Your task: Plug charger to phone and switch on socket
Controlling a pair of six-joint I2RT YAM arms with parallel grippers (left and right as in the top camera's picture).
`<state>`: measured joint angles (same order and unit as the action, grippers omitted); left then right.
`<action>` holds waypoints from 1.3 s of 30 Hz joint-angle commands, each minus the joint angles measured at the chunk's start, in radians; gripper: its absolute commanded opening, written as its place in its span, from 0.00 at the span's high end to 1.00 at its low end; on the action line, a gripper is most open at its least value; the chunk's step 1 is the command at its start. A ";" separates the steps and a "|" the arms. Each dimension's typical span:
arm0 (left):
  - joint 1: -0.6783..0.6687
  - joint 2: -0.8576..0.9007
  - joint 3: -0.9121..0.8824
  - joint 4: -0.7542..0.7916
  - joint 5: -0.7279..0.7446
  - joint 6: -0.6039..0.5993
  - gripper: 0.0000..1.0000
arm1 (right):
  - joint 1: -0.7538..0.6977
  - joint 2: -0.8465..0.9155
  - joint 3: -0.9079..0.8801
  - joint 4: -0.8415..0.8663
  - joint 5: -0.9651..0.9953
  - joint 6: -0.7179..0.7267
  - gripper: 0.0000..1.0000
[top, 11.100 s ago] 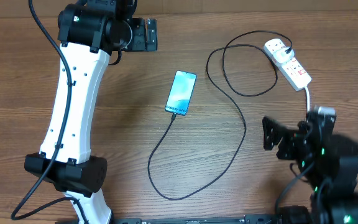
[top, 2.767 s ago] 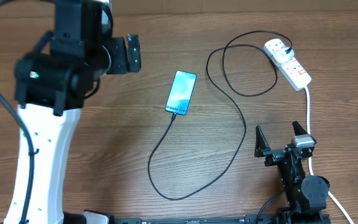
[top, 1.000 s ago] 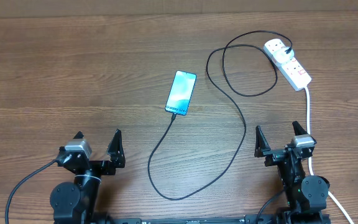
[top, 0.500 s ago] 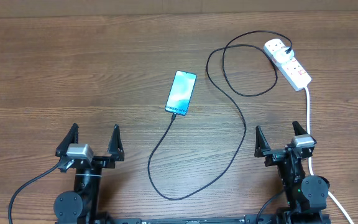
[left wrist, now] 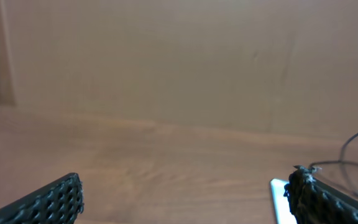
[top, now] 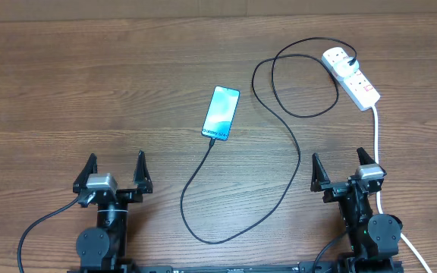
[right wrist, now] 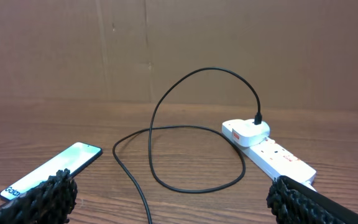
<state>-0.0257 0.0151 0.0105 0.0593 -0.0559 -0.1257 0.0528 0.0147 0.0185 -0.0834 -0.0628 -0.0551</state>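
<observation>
Phone point(top: 221, 114) lies flat on the wooden counter point(top: 89, 76), screen up and lit blue-teal, its long axis slightly tilted. Charger point(top: 298, 163) meets the phone's near short edge with its small tip. From there it runs toward the arms in a wide bend, swings back up past the phone's right side, and curls into a loop. Its plug sits in the socket point(top: 353, 76), which lies well to the right of the phone and a little beyond it. A thick white cord point(top: 375, 129) leaves the socket's near end and runs toward the robot, far right of the phone. Whether the socket's switch is on cannot be told. Left pincer point(top: 116, 157) sits nearer the robot than the phone and to its left, spread wide and empty. Right pincer point(top: 338, 155) sits nearer the robot and to the phone's right, equally wide apart and holding nothing, with the cord passing just beside it.
</observation>
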 commanded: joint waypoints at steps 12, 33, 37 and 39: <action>0.108 -0.013 -0.005 -0.137 0.093 0.082 0.00 | -0.002 -0.012 -0.010 0.002 0.009 0.006 0.00; 0.091 -0.012 -0.006 -0.138 0.075 0.071 0.00 | -0.002 -0.012 -0.010 0.002 0.009 0.006 0.00; 0.091 -0.012 -0.006 -0.138 0.079 0.066 0.00 | -0.002 -0.012 -0.010 0.002 0.009 0.006 0.00; 0.091 -0.012 -0.006 -0.137 0.086 0.023 0.00 | -0.002 -0.012 -0.010 0.002 0.009 0.006 0.00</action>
<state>0.0719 0.0151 0.0090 -0.0765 0.0154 -0.0746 0.0528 0.0147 0.0185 -0.0837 -0.0628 -0.0551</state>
